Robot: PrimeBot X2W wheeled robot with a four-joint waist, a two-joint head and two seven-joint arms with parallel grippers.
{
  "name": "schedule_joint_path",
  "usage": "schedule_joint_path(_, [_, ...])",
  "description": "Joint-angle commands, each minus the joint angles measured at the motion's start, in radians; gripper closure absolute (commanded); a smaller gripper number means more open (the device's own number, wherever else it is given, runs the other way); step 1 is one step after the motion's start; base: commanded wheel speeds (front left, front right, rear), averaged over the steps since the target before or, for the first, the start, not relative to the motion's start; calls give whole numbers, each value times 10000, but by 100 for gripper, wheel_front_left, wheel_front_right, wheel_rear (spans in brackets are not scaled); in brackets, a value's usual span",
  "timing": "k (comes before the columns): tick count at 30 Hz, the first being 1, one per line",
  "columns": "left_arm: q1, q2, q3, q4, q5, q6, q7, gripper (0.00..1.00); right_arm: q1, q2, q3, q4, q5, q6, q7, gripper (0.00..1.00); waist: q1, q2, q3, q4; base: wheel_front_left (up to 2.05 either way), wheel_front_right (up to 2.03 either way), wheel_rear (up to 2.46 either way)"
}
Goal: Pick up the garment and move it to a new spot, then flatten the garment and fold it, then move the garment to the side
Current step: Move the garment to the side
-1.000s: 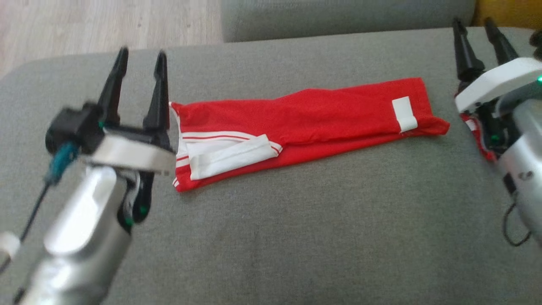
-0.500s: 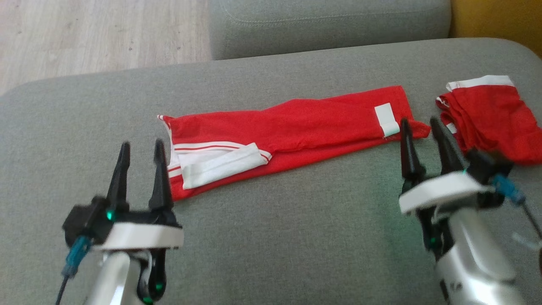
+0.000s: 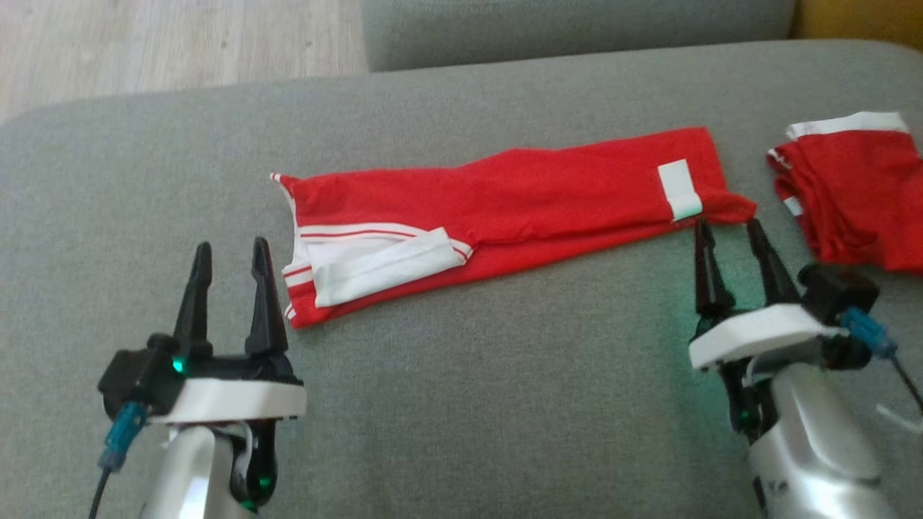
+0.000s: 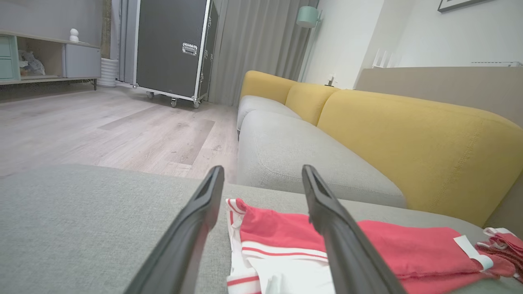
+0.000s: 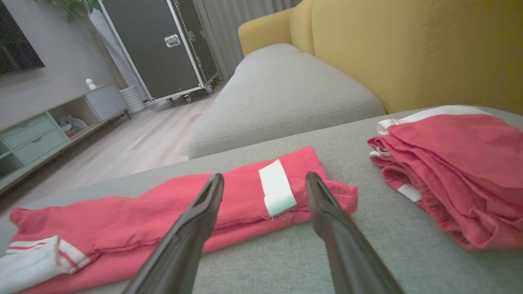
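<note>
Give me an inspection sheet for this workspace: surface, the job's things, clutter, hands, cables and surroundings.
Surface: grey sofa cushion, bare fabric on the robot's side.
Job's things: red garment with white trim, folded into a long strip, lying across the cushion.
Clutter: second red garment, in a folded pile to the right, apart from the strip.
Hands: left hand open, empty, beside the strip's white-trimmed end; right hand open, empty, fingertips by the other end, near the white label.
Cables: left wrist cable and right wrist cable, blue plugs, off the cloth.
Surroundings: wooden floor, yellow sofa back, black wheeled case.
</note>
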State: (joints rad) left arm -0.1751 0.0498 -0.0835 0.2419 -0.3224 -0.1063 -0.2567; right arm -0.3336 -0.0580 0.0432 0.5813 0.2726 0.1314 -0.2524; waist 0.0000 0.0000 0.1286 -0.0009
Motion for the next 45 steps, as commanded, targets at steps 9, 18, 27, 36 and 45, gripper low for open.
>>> schedule_joint_path(9, [-1083,10,92,-204,191,-193,-51,0,-2722,-23,-2154,2113,-1486,-7,577,0,0,0,1110,634,0,0,0])
schedule_joint_path(18, [-1502,7,-284,-139,-129,-226,-51,0,-4014,-134,-4913,4051,-3488,-7,1133,0,0,0,1684,1153,0,0,0])
schedule_joint_path(27, [-1594,6,-190,-160,-40,-236,-51,0,-4441,31,-5547,5087,-4482,-7,1027,100,0,0,1778,1151,0,0,0])
schedule_joint_path(36, [-1407,5,-133,-145,244,-241,-51,0,-4626,-201,-5068,4924,-4451,-7,111,100,0,0,1063,624,0,0,0])
schedule_joint_path(45, [-1163,5,-183,-295,371,-242,-51,0,-3970,-1020,-4824,4183,-3829,-7,-44,100,0,0,290,257,0,0,0])
